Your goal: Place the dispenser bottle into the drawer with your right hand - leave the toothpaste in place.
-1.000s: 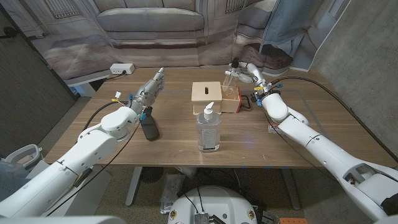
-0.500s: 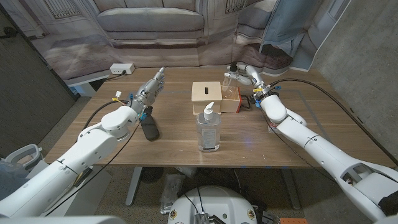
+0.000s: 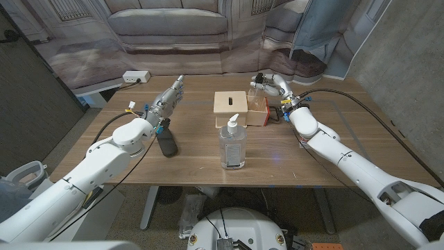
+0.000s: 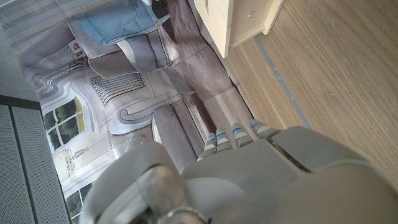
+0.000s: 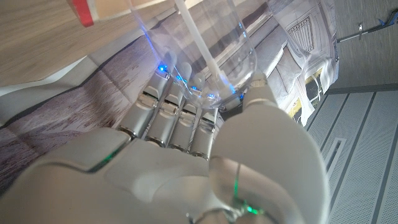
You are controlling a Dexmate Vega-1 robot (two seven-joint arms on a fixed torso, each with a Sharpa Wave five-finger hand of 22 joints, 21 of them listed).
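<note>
My right hand (image 3: 276,84) grips a small clear dispenser bottle (image 3: 257,92) just above the open red drawer (image 3: 258,112) of a pale wooden box (image 3: 230,107). In the right wrist view the fingers (image 5: 163,118) wrap the clear bottle (image 5: 211,56), whose inner tube shows, near the red drawer edge (image 5: 84,12). A larger clear pump bottle (image 3: 233,143) stands in front of the box. A dark tube (image 3: 166,144), apparently the toothpaste, lies beside my left forearm. My left hand (image 3: 171,96) is held out left of the box with straight fingers, empty; the left wrist view shows this hand (image 4: 249,177) and the box (image 4: 239,18).
A white power strip (image 3: 136,76) lies at the table's back left. A black handle (image 3: 275,113) sticks out to the right of the drawer. A printed backdrop hangs behind the wooden table (image 3: 361,142). A small item (image 3: 305,142) lies under my right forearm.
My right hand has shifted slightly left and down with the small bottle, closer over the drawer. The left arm has not moved.
</note>
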